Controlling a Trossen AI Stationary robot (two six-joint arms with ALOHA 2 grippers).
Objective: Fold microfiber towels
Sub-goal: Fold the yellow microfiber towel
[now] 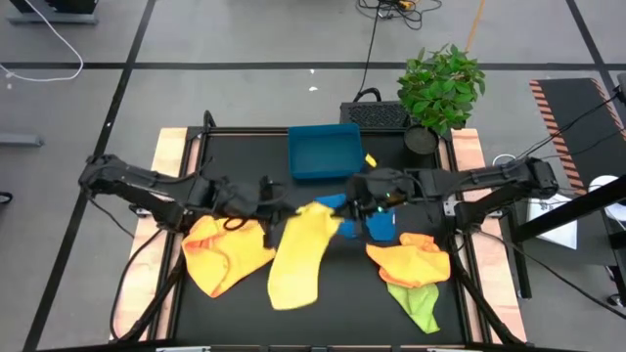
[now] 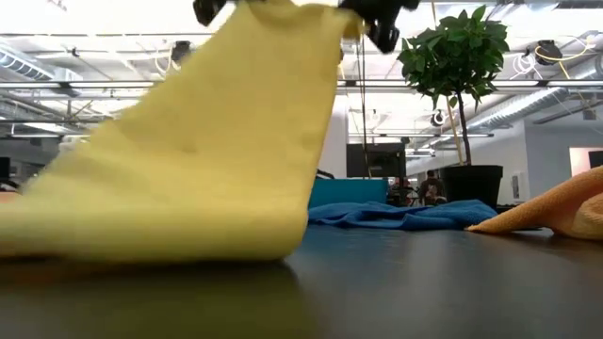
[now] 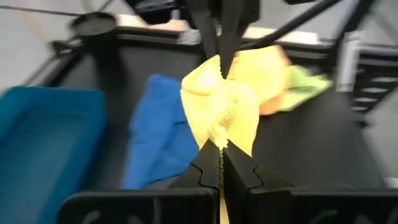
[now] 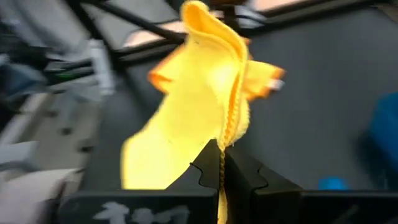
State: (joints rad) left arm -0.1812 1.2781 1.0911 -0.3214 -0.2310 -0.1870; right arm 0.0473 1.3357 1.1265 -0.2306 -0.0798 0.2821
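Note:
A pale yellow towel (image 1: pixel 298 249) is held up between my two grippers over the table's middle. Its upper edge runs from my left gripper (image 1: pixel 279 208) to my right gripper (image 1: pixel 354 200), and both are shut on it. In the low view the towel (image 2: pixel 217 141) hangs as a broad sheet. Its lower end (image 2: pixel 141 240) lies on the table toward the near edge. An orange-yellow towel (image 1: pixel 225 252) lies crumpled at the left. A blue towel (image 1: pixel 380 225), an orange towel (image 1: pixel 411 260) and a lime green towel (image 1: pixel 419 305) lie at the right. My left gripper pinches the yellow towel's upper edge at its left corner (image 3: pixel 219 134) between the two fingers, coming level from the table's left. The cloth bunches in folds ahead of the fingers. My right gripper pinches the same edge at its right corner (image 4: pixel 227 138) between the two fingers, coming level from the table's right. The towel hangs below both, with its lower end on the table.
A rigid blue tray (image 1: pixel 326 150) stands at the table's far middle. A potted plant (image 1: pixel 440 88) stands at the far right corner. Bare black tabletop (image 1: pixel 342 313) shows near the front edge between the towels.

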